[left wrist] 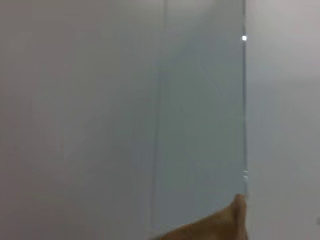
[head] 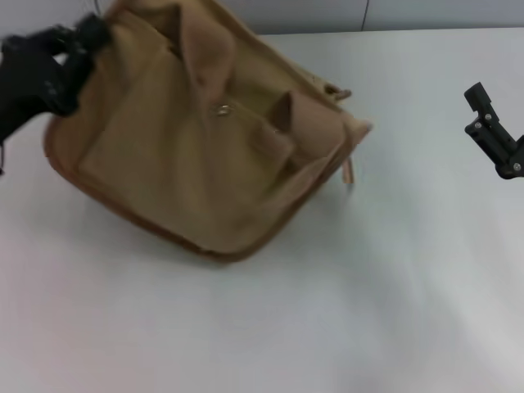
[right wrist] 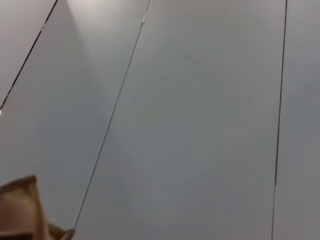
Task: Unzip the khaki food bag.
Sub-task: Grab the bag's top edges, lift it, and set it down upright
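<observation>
The khaki food bag [head: 205, 155] lies tilted on the white table [head: 377, 295], its front pocket and silver snap button [head: 222, 109] facing up. Two fabric handles [head: 282, 123] flop over the front. A tan tab [head: 348, 169] hangs at its right end. The zipper itself does not show. My left gripper [head: 82, 41] is at the bag's far left corner and looks shut on the fabric there. My right gripper [head: 483, 115] is open and empty, well to the right of the bag. A bit of the bag shows in the left wrist view [left wrist: 210, 227] and the right wrist view [right wrist: 20, 210].
A grey panelled wall [head: 327, 12] runs behind the table's far edge; both wrist views mostly show this wall [left wrist: 100, 100]. Bare table lies in front of the bag and between it and the right gripper.
</observation>
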Controlling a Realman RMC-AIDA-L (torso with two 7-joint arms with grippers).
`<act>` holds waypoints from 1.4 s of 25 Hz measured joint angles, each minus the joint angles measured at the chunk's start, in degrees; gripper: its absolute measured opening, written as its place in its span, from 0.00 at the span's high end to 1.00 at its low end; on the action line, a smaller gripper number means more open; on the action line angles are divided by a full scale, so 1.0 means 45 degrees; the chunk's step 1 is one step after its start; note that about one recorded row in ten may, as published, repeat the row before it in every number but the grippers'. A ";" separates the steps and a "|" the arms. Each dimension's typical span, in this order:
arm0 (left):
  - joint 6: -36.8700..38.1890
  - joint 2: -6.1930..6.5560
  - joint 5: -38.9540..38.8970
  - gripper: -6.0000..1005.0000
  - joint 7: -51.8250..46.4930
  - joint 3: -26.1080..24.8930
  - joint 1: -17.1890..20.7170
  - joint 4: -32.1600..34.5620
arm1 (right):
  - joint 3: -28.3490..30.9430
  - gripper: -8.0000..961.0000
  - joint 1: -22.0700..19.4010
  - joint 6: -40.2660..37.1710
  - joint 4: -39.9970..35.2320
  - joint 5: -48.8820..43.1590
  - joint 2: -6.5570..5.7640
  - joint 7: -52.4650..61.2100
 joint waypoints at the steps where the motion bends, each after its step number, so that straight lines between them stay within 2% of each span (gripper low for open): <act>1: -0.0003 0.0104 0.0004 0.94 -0.0266 -0.0232 0.0010 0.0283 | 0.0004 0.12 0.0047 0.0016 0.0031 0.0001 0.0000 0.0010; 7: 0.0080 0.0089 0.0056 0.94 -0.0694 -0.0248 -0.0087 0.0730 | 0.0008 0.12 0.0157 0.0048 0.0128 0.0000 0.0007 0.0013; 8: 0.0201 -0.0109 0.0117 0.94 -0.0652 -0.0094 -0.0112 0.0747 | 0.0008 0.12 0.0197 0.0115 0.0148 0.0001 0.0018 0.0013; 9: 0.0201 -0.0109 0.0117 0.94 -0.0652 -0.0094 -0.0112 0.0747 | 0.0009 0.12 0.0216 0.0166 0.0172 0.0001 0.0021 0.0014; 10: 0.0339 -0.0388 0.0146 0.94 -0.0570 0.0311 -0.0087 0.0896 | 0.0010 0.12 0.0233 0.0230 0.0207 0.0001 0.0020 0.0013; 11: 0.0339 -0.0388 0.0146 0.94 -0.0570 0.0311 -0.0087 0.0896 | 0.0010 0.12 0.0233 0.0230 0.0207 0.0001 0.0020 0.0013; 12: 0.0380 -0.0508 0.0148 0.94 -0.0555 0.0591 -0.0062 0.0980 | 0.0008 0.12 0.0248 0.0284 0.0242 0.0000 0.0021 0.0013; 14: 0.0472 -0.0868 0.0156 0.94 -0.0425 0.1740 -0.0042 0.1051 | 0.0009 0.12 0.0303 0.0457 0.0284 0.0001 0.0020 -0.0007; 17: 0.0472 -0.0923 0.0162 0.94 -0.0326 0.2091 -0.0068 0.1000 | 0.0008 0.12 0.0374 0.0635 0.0251 0.0000 0.0020 -0.0119; 18: 0.0391 -0.0987 0.0129 0.94 -0.0097 0.2713 -0.0176 0.0783 | 0.0009 0.12 0.0463 0.1013 0.0218 0.0001 0.0020 -0.0454; 19: 0.0391 -0.0987 0.0129 0.94 -0.0097 0.2713 -0.0176 0.0783 | 0.0009 0.12 0.0463 0.1013 0.0218 0.0001 0.0020 -0.0454; 20: 0.0274 -0.1046 0.0068 0.94 0.0190 0.3321 -0.0406 0.0330 | 0.0026 0.12 0.0603 0.1655 0.0219 0.0000 0.0019 -0.1153; 22: 0.0232 -0.1061 0.0044 0.94 0.0329 0.3527 -0.0546 0.0061 | 0.0036 0.12 0.0688 0.2037 0.0239 0.0000 0.0019 -0.1680; 23: 0.0208 -0.1074 0.0008 0.94 0.0552 0.3707 -0.0840 -0.0509 | 0.0041 0.12 0.0869 0.2730 0.0416 -0.0010 0.0029 -0.2856; 24: 0.0208 -0.1074 0.0008 0.94 0.0552 0.3707 -0.0840 -0.0509 | 0.0041 0.12 0.0869 0.2730 0.0416 -0.0010 0.0029 -0.2856; 25: 0.0208 -0.1082 -0.0010 0.94 0.0680 0.3757 -0.1026 -0.0885 | -0.0010 0.12 0.1044 0.3347 0.0842 -0.0061 0.0048 -0.4338; 27: 0.0208 -0.1086 -0.0010 0.94 0.0724 0.3783 -0.1101 -0.1020 | -0.0040 0.12 0.1120 0.3614 0.1113 -0.0082 0.0050 -0.5074; 29: 0.0116 -0.1091 -0.0018 0.94 0.0761 0.3830 -0.1244 -0.1238 | -0.0081 0.12 0.1295 0.4460 0.2099 -0.0117 0.0054 -0.7382; 35: -0.0071 -0.1093 -0.0151 0.94 0.0761 0.3840 -0.1252 -0.1268 | -0.0143 0.12 0.1331 0.4764 0.2556 -0.0345 0.0058 -0.8028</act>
